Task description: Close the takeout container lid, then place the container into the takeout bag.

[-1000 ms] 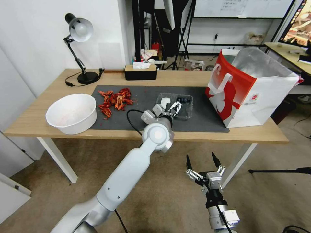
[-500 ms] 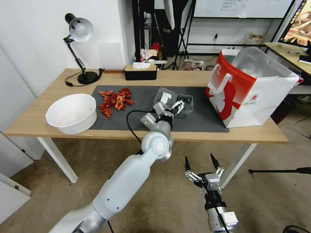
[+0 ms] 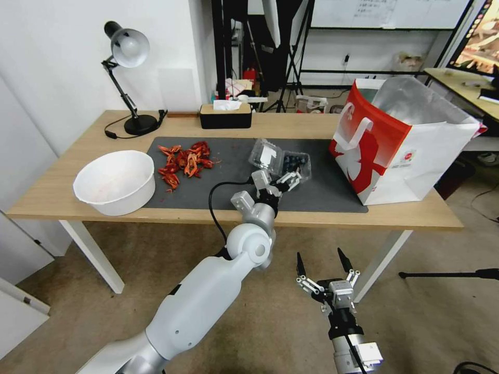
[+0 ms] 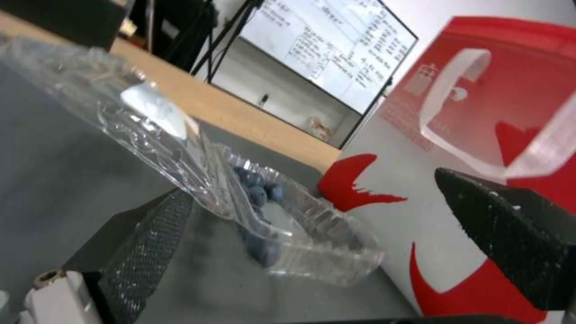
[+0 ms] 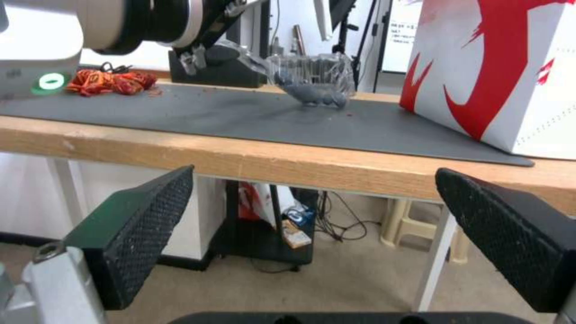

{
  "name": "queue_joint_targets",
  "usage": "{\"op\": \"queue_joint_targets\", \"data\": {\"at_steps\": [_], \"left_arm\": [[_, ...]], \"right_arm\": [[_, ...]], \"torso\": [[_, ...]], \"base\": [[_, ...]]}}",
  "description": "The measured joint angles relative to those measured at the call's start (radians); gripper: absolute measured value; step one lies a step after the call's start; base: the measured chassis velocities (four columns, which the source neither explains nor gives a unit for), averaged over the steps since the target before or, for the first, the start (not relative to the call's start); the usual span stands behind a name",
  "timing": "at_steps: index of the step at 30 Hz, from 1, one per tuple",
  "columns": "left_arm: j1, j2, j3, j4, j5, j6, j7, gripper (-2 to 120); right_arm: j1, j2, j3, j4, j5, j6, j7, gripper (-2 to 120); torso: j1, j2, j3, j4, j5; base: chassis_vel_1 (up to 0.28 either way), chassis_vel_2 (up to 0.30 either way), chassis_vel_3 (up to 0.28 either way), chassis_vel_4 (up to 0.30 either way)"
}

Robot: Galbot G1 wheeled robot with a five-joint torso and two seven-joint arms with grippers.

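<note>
On dark mat: lid (image 3: 264, 155) half-raised over container (image 3: 295, 165), left gripper (image 3: 274, 183) jaws open beside it. Next, likely lift lid further open. Right gripper (image 3: 323, 264) parked off table's front edge, jaws open.

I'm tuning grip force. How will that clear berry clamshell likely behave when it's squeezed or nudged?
The container looks thin and crinkly, so it would probably flex under a squeeze. Holding few berries, it seems light and may slide on the mat. With the takeout container lid tilted up beside the open left gripper, berries might roll out if tipped.
</note>
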Motion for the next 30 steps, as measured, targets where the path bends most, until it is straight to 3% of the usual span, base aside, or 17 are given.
{"op": "queue_joint_targets", "data": {"at_steps": [13, 30], "left_arm": [[-0.014, 0.030, 0.033, 0.044, 0.236, 0.006, 0.049, 100], [-0.035, 0.053, 0.041, 0.069, 0.318, -0.027, 0.145, 100]], "right_arm": [[-0.003, 0.000, 0.001, 0.003, -0.001, 0.007, 0.001, 100], [-0.003, 0.001, 0.002, -0.002, -0.005, 0.011, 0.003, 100]], "torso": [[0.000, 0.000, 0.000, 0.0000, 0.0000], [0.000, 0.000, 0.000, 0.0001, -0.0001]], "base": [[0.000, 0.000, 0.000, 0.000], [0.000, 0.000, 0.000, 0.000]]}}
